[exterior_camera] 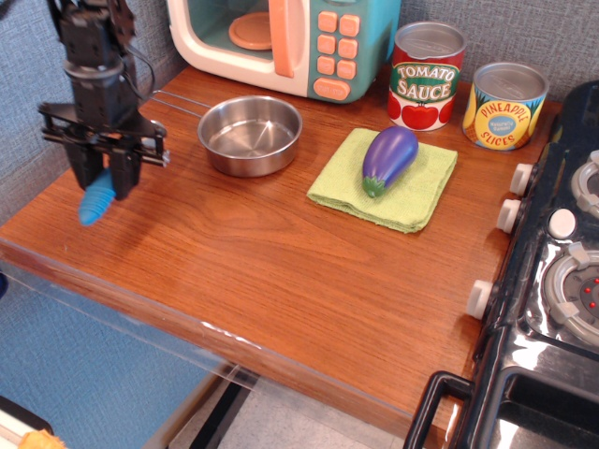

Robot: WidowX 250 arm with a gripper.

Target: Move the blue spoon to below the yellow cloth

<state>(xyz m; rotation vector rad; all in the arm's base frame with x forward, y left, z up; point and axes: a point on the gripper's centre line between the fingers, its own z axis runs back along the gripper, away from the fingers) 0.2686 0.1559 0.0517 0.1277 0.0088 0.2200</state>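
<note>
My black gripper (103,180) hangs over the table's far left edge, shut on the blue spoon (96,203). Only the ribbed blue handle shows, sticking down out of the fingers and lifted off the wood; the metal bowl is hidden. The yellow cloth (423,187) lies at centre right, far from the gripper, with a purple eggplant (389,157) resting on it.
A steel bowl (250,135) with a wire handle sits right of the gripper. A toy microwave (285,42) stands at the back, then a tomato sauce can (426,75) and a pineapple can (504,105). A black stove (552,281) borders the right.
</note>
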